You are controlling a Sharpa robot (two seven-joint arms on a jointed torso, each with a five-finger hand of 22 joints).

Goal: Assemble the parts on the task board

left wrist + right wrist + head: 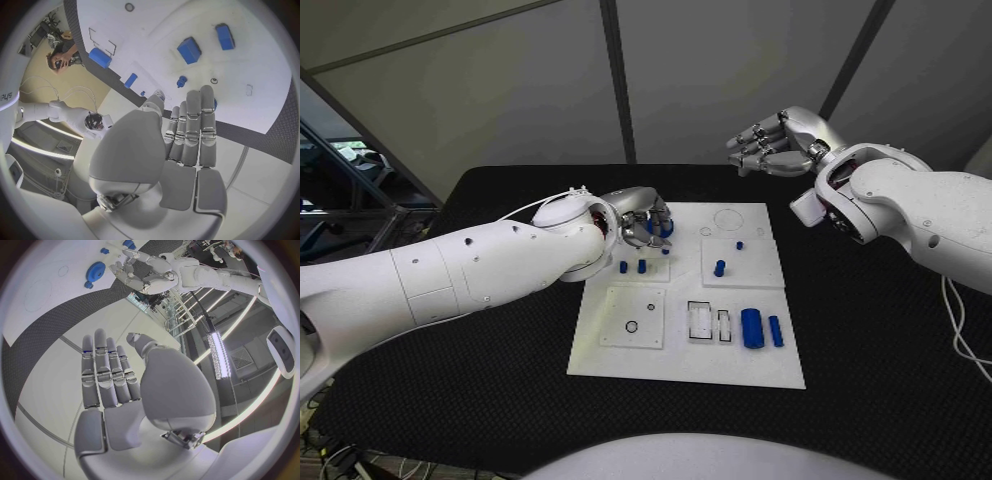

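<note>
Task board point(625, 362): white plate mid-table; nudge it and every socket shifts under you.
Right hand point(780, 142): raised beyond the board's far edge, fingers loosely curled, holding nothing.
Left hand point(642, 224): over the board's far-left section; whether it pinches a part, you cannot tell.
Blue cylinders point(753, 328): lying loose, near-right; a brush could roll them.
Blue pegs point(633, 267): upright just beside your left hand; easily toppled.

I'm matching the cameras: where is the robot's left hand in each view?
Head view: left hand over the far left part of the task board.
Left wrist view: in the middle, with the board beyond.
Right wrist view: small and distant, above the board.
Shared landmark: the task board.
</note>
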